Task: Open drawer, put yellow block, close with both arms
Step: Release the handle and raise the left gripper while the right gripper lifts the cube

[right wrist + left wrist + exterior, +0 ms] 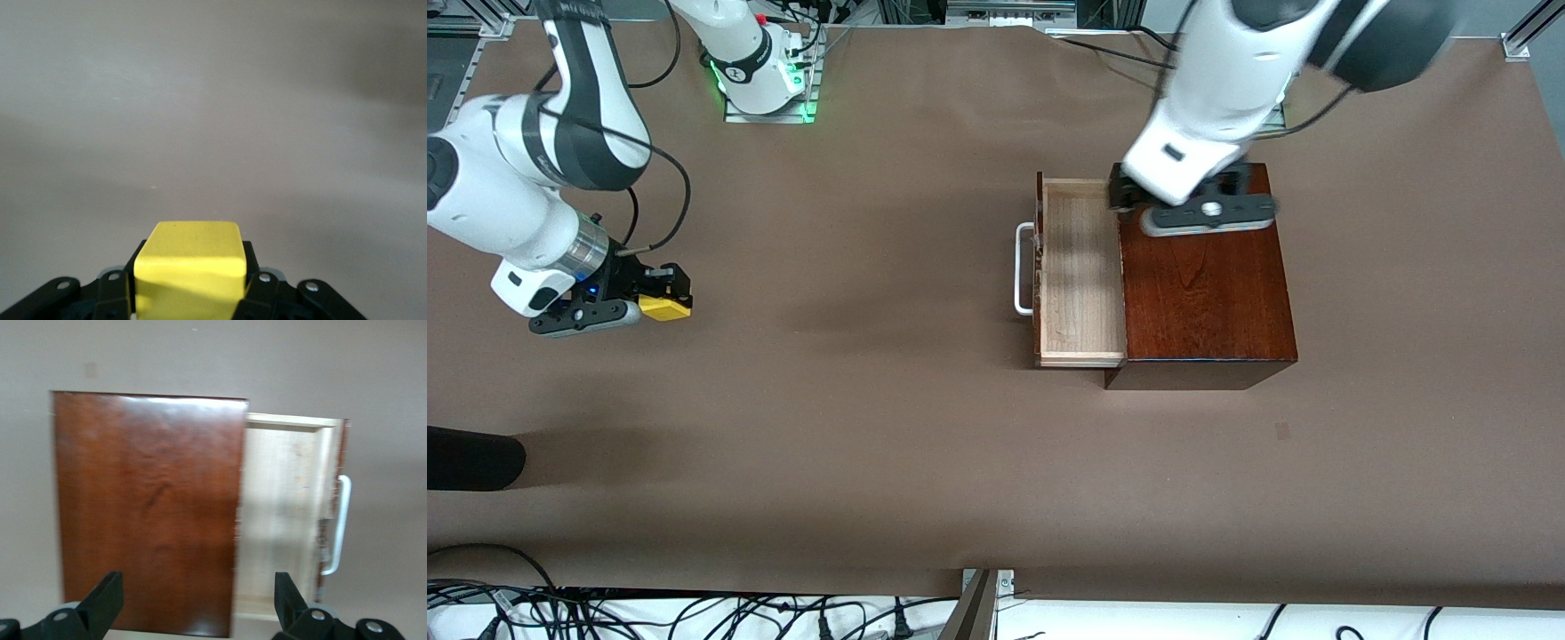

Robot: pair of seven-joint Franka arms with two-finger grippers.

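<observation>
Currently right gripper (665,298) over bare table (854,427) toward right arm's end, fingers pinching yellow block (189,267) between them; left gripper (198,603) fingers spread wide over mahogany box (147,510), drawer (1080,267) pulled open beside it

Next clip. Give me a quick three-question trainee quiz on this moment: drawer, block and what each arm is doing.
1. True or false: the drawer is pulled out of the mahogany box.
2. Which gripper holds the yellow block? A) left gripper B) right gripper C) neither
3. Fill in: the left gripper, jaws open, is over the ____.

Key:
1. True; its pale tray is exposed and holds nothing, the white handle toward the right arm's end of the table.
2. B; the right gripper is shut on it over bare table, well apart from the drawer.
3. Mahogany box.
</observation>
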